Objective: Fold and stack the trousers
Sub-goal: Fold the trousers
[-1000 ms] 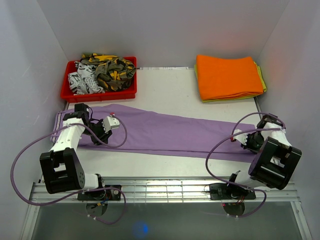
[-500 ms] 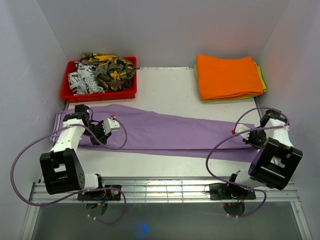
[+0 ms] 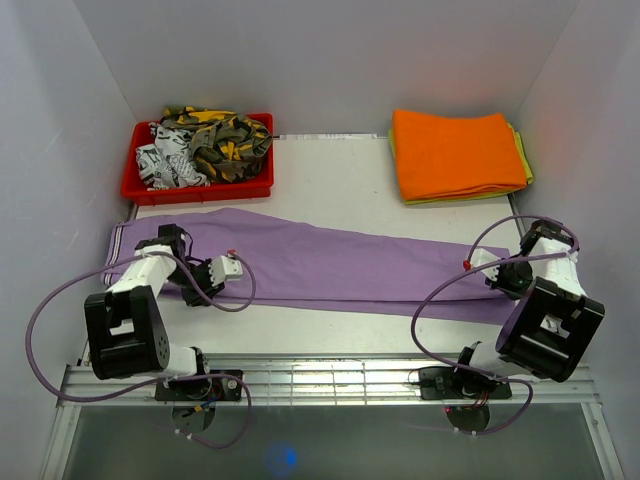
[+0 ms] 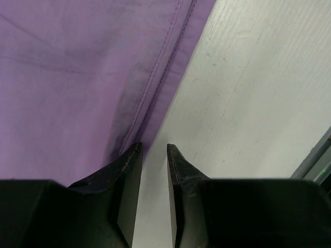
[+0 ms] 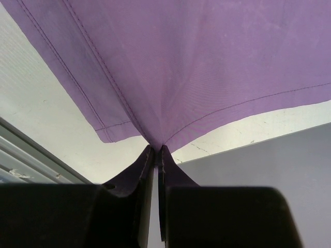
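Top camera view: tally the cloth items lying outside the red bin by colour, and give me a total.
Purple: 1, the trousers
Orange: 1, the orange cloth, folded
Yellow-green: 1, the yellow-green cloth, under the orange one
Total: 3

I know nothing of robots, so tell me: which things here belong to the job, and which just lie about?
In the job: lilac trousers; right gripper, pinching their end; left gripper, open at their edge.
Lying about: red bin; patterned garments in it; orange cloths; yellow-green cloth beneath.
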You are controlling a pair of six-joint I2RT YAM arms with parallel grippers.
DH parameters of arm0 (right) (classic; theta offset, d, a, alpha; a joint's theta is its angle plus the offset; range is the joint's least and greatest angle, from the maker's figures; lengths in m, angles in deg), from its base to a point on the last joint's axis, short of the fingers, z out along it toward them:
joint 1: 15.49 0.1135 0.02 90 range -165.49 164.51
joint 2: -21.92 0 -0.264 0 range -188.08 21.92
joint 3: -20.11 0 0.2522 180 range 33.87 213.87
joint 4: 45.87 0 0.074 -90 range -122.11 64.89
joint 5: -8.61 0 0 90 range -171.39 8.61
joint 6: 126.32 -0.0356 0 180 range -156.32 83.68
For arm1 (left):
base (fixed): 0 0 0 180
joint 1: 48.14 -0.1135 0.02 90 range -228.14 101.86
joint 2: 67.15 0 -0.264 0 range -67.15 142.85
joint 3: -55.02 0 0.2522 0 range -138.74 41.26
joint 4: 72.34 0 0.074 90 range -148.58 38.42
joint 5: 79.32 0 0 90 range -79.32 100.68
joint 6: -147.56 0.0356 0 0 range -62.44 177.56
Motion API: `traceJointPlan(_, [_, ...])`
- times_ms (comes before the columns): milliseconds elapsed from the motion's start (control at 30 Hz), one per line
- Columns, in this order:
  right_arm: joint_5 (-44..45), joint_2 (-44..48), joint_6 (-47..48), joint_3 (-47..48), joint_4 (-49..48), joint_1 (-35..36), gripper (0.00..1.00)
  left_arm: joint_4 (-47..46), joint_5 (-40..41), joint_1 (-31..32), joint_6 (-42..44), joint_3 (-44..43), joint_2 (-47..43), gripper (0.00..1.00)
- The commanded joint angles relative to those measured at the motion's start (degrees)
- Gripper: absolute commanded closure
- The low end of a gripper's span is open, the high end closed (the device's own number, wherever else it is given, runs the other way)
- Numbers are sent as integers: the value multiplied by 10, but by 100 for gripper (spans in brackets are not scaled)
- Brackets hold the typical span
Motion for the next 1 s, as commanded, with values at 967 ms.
traceJointPlan(967, [1, 20, -7, 16, 31, 2, 92, -17, -44, 12, -1, -36, 34, 60])
